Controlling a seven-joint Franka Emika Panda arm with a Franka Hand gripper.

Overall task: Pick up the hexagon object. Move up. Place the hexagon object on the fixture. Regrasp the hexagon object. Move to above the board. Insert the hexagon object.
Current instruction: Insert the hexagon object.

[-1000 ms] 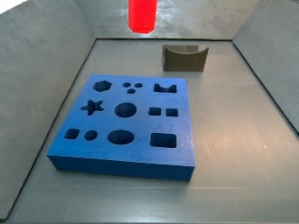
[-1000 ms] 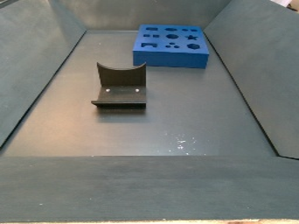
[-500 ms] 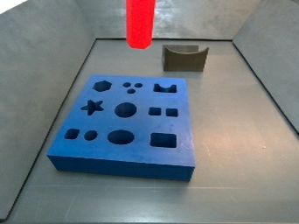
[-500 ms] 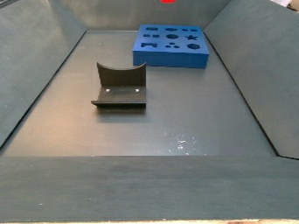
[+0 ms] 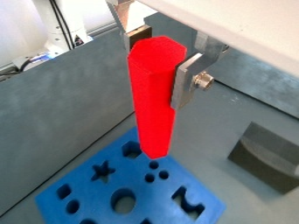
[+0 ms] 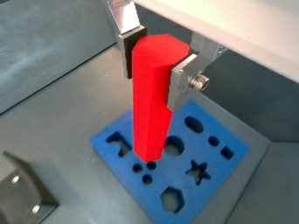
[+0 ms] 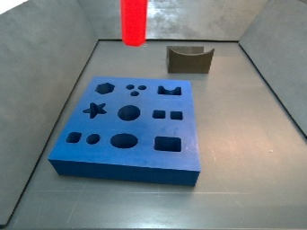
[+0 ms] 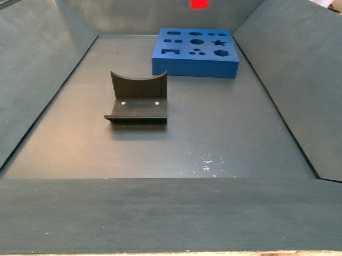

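Observation:
My gripper (image 5: pixel 162 58) is shut on the upper end of the hexagon object (image 5: pixel 152 101), a bright red six-sided peg hanging upright between the silver fingers (image 6: pixel 184 77). Both wrist views show the blue board (image 6: pixel 117 150) with its shaped holes far below the hexagon object (image 6: pixel 152 105). In a side view the peg (image 7: pixel 132 22) runs off the top edge, beyond the far left part of the board (image 7: pixel 144 128); the gripper itself is out of frame there. Only the red tip (image 8: pixel 201 4) shows over the board (image 8: pixel 174 68) in a side view.
The fixture (image 7: pixel 188 59), a dark block with a curved notch, stands on the grey floor beyond the board's far right corner, also seen as the fixture (image 8: pixel 136 100) nearer the camera. Sloping grey walls (image 7: pixel 48 108) enclose the floor.
The hexagon object has come lower into a side view and drifted left there; its red tip now shows more at the top of a side view. Board and fixture have not moved.

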